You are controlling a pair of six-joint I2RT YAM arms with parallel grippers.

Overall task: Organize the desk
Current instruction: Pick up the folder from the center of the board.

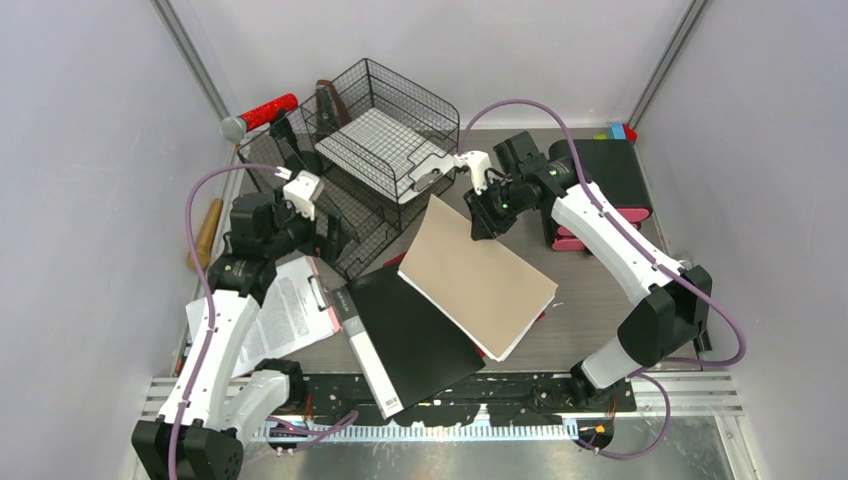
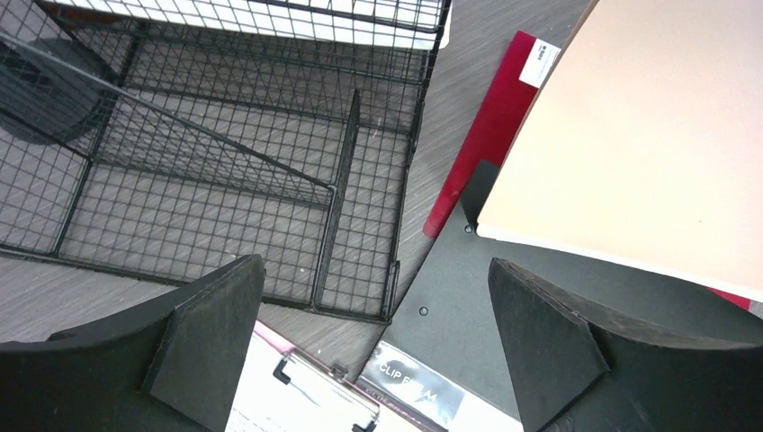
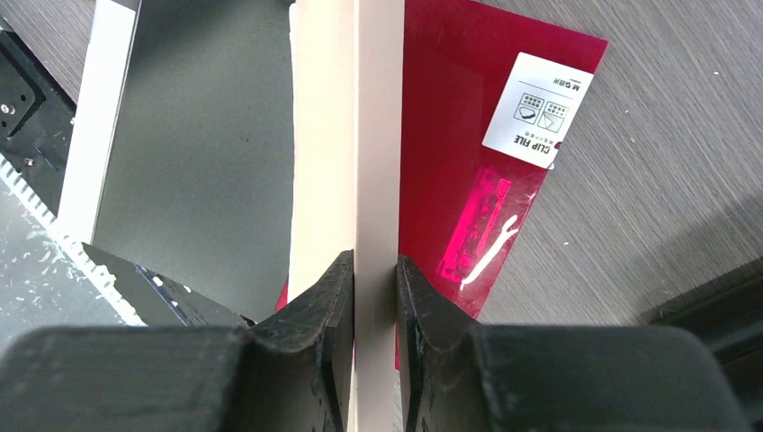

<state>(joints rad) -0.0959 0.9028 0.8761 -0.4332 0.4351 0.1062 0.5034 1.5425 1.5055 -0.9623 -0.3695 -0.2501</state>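
The flat grey wood-grain desk lies between pale lilac-grey walls, with a metal rail along its near edge. On its far left part stands a black wire-mesh tray rack, and at the far right a black drawer unit with pink fronts.

The right gripper has its jaws nearly closed, and they pinch the edge of a thick beige-covered paper pad at the middle of its far long side. From this grip the pad slopes down over a transparent red plastic clip file with a white label and over a black folder with a white spine. Both of these lie flat on the desk.

The left gripper has its jaws fully apart and holds nothing. It hangs above the front corner of the rack, near the black folder. To the left of the folder lies a clipboard with a printed sheet.
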